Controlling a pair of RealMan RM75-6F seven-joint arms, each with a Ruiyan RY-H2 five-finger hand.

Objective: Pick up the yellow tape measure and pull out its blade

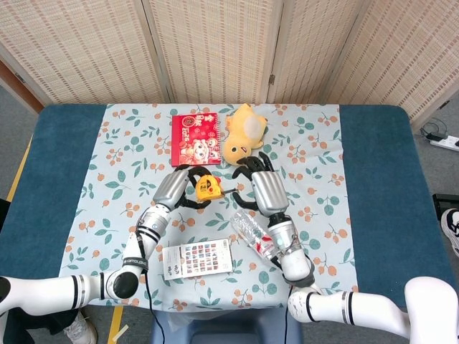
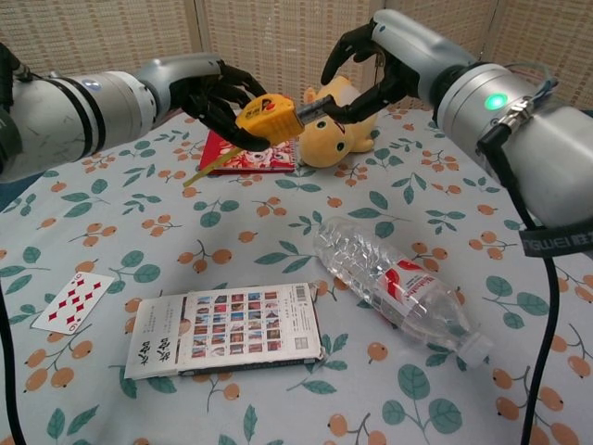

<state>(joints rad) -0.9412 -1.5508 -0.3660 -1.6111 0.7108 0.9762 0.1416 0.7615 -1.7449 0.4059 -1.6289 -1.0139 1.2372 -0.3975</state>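
The yellow tape measure (image 2: 266,120) (image 1: 206,188) is held in the air above the table in my left hand (image 2: 211,96) (image 1: 176,188), whose dark fingers wrap its body. My right hand (image 2: 371,67) (image 1: 259,180) is just to its right, fingers curled, but it does not yet pinch the blade tip (image 2: 309,111) at the case mouth. Only a very short piece of blade shows between case and fingers. A yellow strap (image 2: 211,165) hangs from the tape measure.
A red packet (image 1: 194,138) and a yellow plush toy (image 1: 243,130) lie behind the hands. A clear plastic bottle (image 2: 394,287) lies on the floral cloth at the right, a patterned box (image 2: 225,329) at the front, and a playing card (image 2: 72,301) at the left.
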